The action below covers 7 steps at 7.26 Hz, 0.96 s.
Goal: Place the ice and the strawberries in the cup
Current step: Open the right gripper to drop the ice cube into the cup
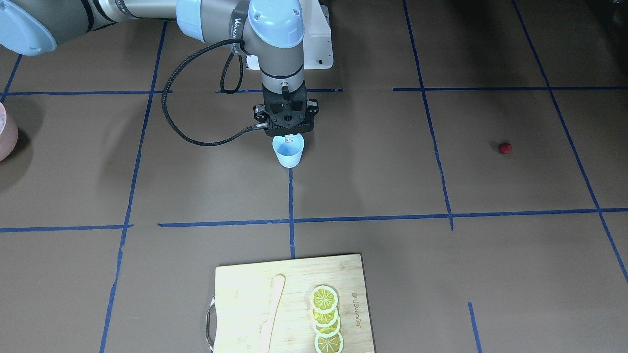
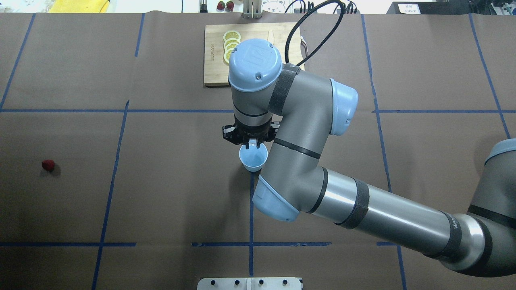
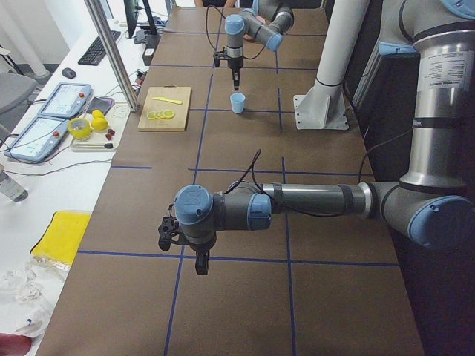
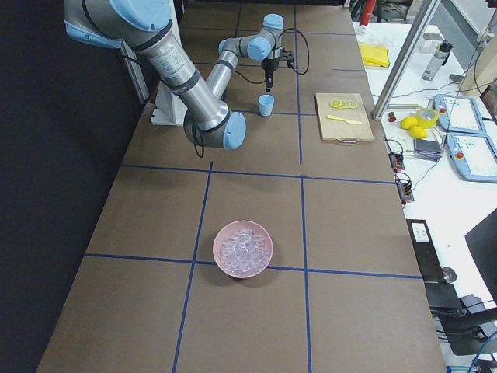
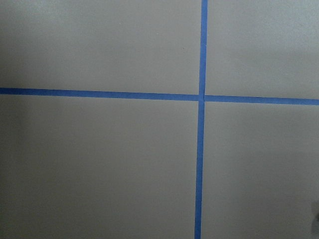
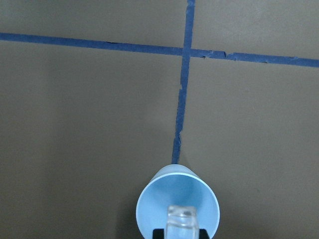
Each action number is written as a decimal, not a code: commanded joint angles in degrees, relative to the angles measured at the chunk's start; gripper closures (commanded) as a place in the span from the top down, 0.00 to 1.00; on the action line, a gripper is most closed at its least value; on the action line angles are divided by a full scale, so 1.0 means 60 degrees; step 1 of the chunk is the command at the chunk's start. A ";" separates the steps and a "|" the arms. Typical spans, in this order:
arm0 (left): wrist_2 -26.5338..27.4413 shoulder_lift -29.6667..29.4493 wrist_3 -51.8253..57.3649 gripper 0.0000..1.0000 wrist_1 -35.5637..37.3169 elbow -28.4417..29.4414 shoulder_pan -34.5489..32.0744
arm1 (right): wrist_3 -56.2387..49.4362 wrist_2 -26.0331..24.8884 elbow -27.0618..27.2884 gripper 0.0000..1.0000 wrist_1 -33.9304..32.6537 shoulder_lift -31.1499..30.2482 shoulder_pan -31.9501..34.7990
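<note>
Ice cube (image 6: 181, 219) is pinched in the right gripper (image 2: 253, 142) just over the cup (image 2: 253, 158), and it's clearest on the wrist cam. Strawberry (image 2: 48, 164) sits well apart. Left gripper (image 3: 200, 265) only shows in the side view, so can't tell its state.

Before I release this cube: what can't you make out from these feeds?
Cup floor: right wrist view's bottom edge crops it, the ice covers part.
Pink bowl contents: too small to count in exterior right view.
</note>
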 commanded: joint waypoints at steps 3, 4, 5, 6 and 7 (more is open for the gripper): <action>0.0000 -0.0006 0.0000 1.00 0.0000 0.0002 -0.0005 | -0.0002 -0.0071 -0.0122 0.09 0.0059 -0.0017 -0.0090; 0.0000 -0.0006 0.0000 1.00 0.0000 0.0002 -0.0005 | -0.0002 -0.0071 -0.0122 0.44 0.0059 -0.0017 -0.0090; 0.0000 0.0009 -0.0015 1.00 0.0000 0.0017 -0.0005 | -0.0002 -0.0086 -0.0107 0.76 0.0059 -0.0046 -0.0148; 0.0000 0.0009 0.0000 1.00 0.0000 0.0017 -0.0005 | -0.0002 -0.0274 -0.0122 0.77 0.0059 -0.0046 -0.0192; 0.0000 0.0009 0.0000 1.00 0.0000 0.0017 -0.0005 | -0.0002 -0.0349 -0.0136 0.79 0.0059 -0.0046 -0.0222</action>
